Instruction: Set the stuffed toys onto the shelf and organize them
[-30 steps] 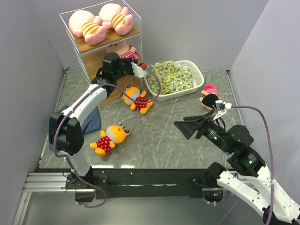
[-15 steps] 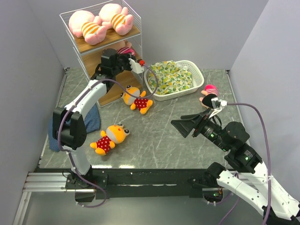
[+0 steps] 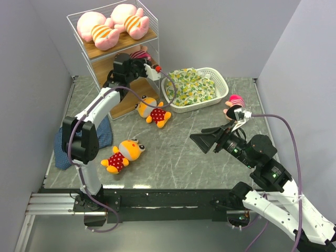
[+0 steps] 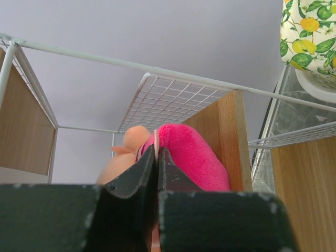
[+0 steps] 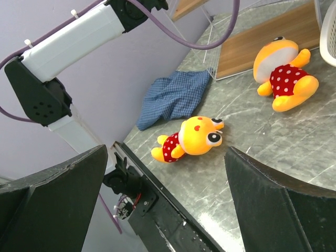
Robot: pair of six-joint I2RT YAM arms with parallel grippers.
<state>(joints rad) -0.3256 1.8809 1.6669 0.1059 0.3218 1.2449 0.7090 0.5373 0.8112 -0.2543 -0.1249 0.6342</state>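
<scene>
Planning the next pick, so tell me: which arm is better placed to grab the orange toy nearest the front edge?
Right, probably. The right end effector is open, empty and aimed at that orange toy. The left end effector is shut on the pink-hatted doll inside the shelf.

no readable text, labels, brands, numbers or signs in any view; toys, shelf, basket and arms carry no legible markings.
</scene>
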